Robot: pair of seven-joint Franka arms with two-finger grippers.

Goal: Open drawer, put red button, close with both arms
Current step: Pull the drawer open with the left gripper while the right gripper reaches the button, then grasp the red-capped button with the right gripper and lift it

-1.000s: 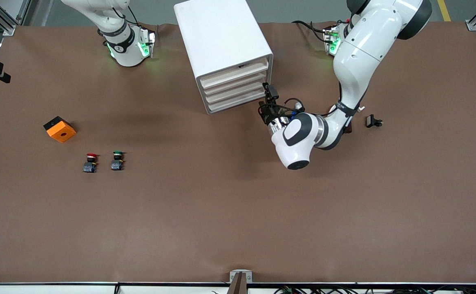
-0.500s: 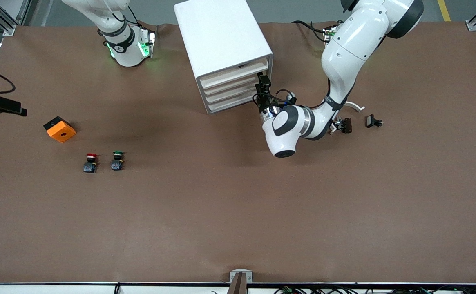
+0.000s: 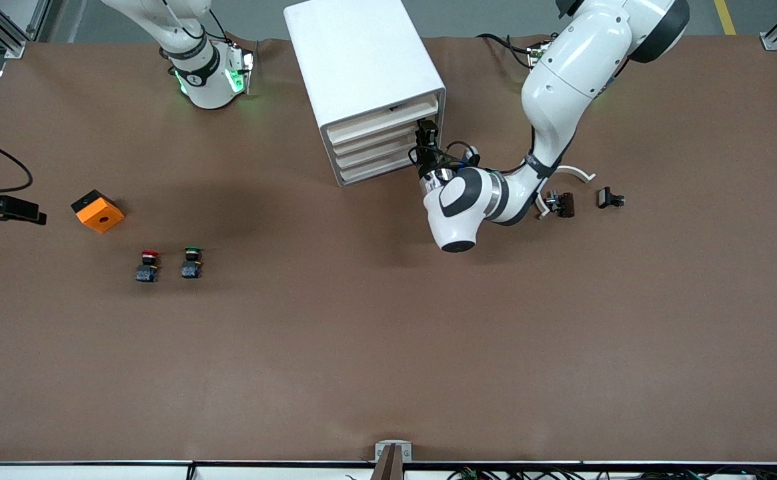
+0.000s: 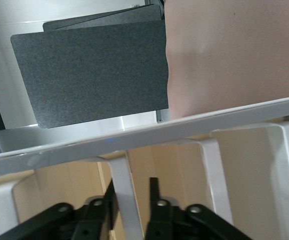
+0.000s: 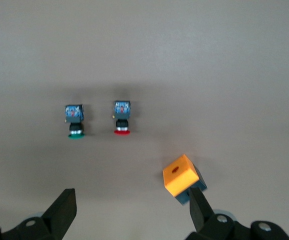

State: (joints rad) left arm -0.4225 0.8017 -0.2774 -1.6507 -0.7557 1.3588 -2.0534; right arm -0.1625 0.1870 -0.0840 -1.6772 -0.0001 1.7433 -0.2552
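- Drawer cabinet, white, stands between my two bases; drawers all shut, so the opening step isn't done yet.
- Left gripper sits at a drawer front, at the end twd the left arm; left wrist view shows my fingers set either side of a thin white handle bar, w/ a gap, not clamped yet.
- Handle looks stiff, thin plastic; I'd pinch it mid-bar and pull straight.
- Red button lies on the table nr the right arm's end, just beside the green button, orange block close by.
- Right gripper hovers over the table by that block, fingers spread wide, empty.
- Button prob. light, hard, small; the round cap could slip, so I'd grab the blocky dark body.
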